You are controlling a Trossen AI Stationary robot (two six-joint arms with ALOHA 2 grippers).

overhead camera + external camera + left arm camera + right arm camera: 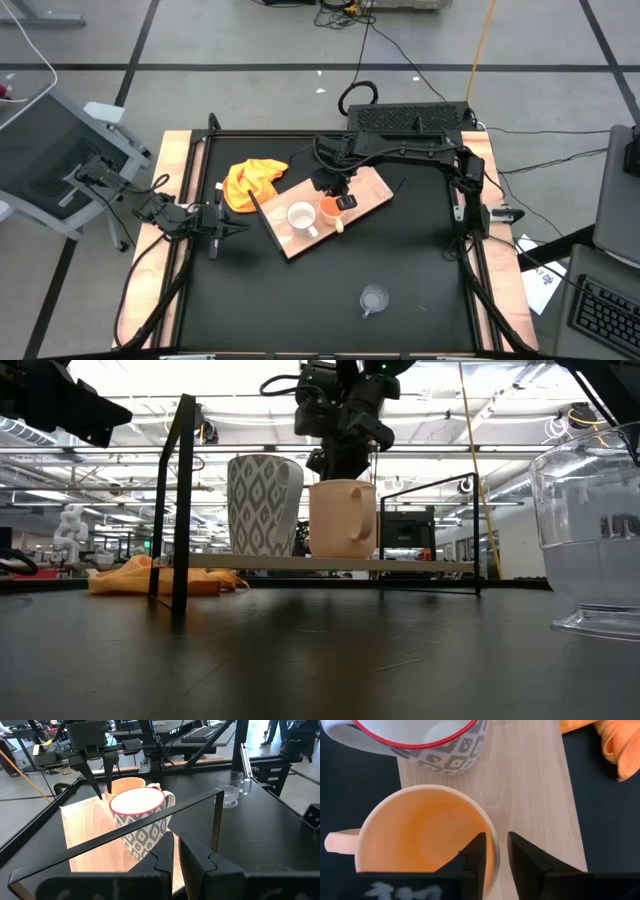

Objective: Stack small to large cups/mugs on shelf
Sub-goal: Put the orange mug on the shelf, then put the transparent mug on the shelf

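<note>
The light-brown wooden board (372,190) is a shelf standing slantwise on black metal legs on the black table. On it stand a white, grey-patterned mug with a red rim (300,217) (140,822) and, close beside it, the yellow-orange mug (331,208) (420,835). Both are upright on their bases. The clear glass cup (374,300) (590,530) stands on the table toward the near edge. My right gripper (497,852) points down over the orange mug's far rim. It is open, with one finger inside the mug and one outside. My left gripper (176,862) is shut and empty at the table's left, facing the mugs. My right gripper comes from above with one finger (475,855) inside the orange mug and the other outside its rim (493,840). Bare wood shows between the outer finger and the wall. Whether either finger touches the mug, I cannot tell. The mug stands upright on the board.
A yellow-orange cloth (252,182) lies at the board's far left end. A black metal frame (300,134) runs round the table; a post and a slanted bar (150,832) of the shelf's own legs stand between my left gripper and the mugs.
</note>
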